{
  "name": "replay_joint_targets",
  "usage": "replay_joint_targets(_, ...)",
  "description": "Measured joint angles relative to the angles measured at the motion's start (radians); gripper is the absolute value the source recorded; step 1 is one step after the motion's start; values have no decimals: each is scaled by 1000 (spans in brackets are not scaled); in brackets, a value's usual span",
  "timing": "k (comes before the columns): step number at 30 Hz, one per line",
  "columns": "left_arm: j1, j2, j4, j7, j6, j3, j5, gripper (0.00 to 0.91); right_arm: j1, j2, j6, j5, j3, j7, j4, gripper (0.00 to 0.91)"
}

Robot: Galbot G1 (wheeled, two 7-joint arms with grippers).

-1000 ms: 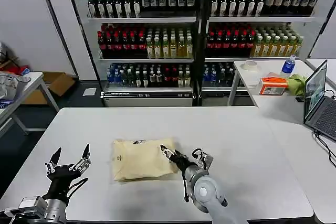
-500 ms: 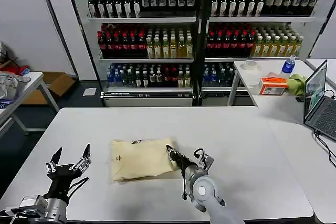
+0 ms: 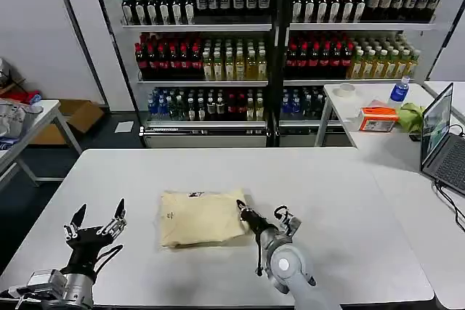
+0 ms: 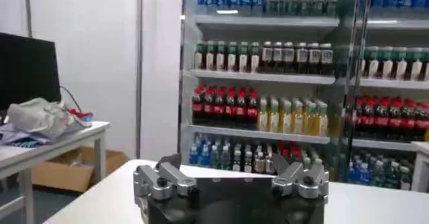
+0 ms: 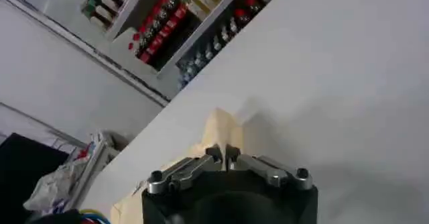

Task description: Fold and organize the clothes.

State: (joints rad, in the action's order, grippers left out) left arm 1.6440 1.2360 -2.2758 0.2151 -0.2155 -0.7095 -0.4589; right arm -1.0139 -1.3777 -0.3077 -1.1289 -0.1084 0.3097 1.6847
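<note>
The clothes are one cream-yellow T-shirt [image 3: 202, 217], folded into a flat rectangle on the white table [image 3: 341, 194], with a small dark print at its far edge. My right gripper [image 3: 242, 209] is at the shirt's right edge, low over the table, fingers shut on the fabric. In the right wrist view the fingertips [image 5: 214, 154] are pressed together with the T-shirt [image 5: 221, 128] running out just beyond them. My left gripper [image 3: 99, 210] stands apart at the table's near left, fingers up and spread open, holding nothing. It is also seen as the left gripper [image 4: 229, 172].
A laptop [image 3: 442, 139] sits on a side table at the right. Behind it the same table [image 3: 363, 96] carries an orange box, a blue bottle and a green cloth. Bottle shelves [image 3: 276, 49] fill the back. A second table with a cloth heap [image 3: 14, 117] stands at the left.
My right gripper has drawn to the right, from over the shirt toward its right edge. The shirt has shifted slightly right with it. The left arm has not moved.
</note>
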Motion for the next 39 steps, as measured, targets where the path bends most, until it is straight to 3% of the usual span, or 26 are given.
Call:
replay_joint_targets(16,-24,0,16,0,-3,28,2,907,-70,135,-11,-23,-100,-26,83,0)
replay_joint_targets(17,-26,0,17,0,-3,30,2,907,-73,143,-12,-23,-106,-27,85,343)
replay_joint_targets(19,-27,0,17,0,-3,35,3,907,-77,158,-16,-23,-120,-28,89,907)
replay_joint_targets(28,-23,-1,13,0,-4,39,4,907,-89,199,-4,64,-134,-51,115,907)
replay_joint_targets(39,-10,9,-3,-1,-4,39,11,907,-141,251,109,454,-139,-68,187,907)
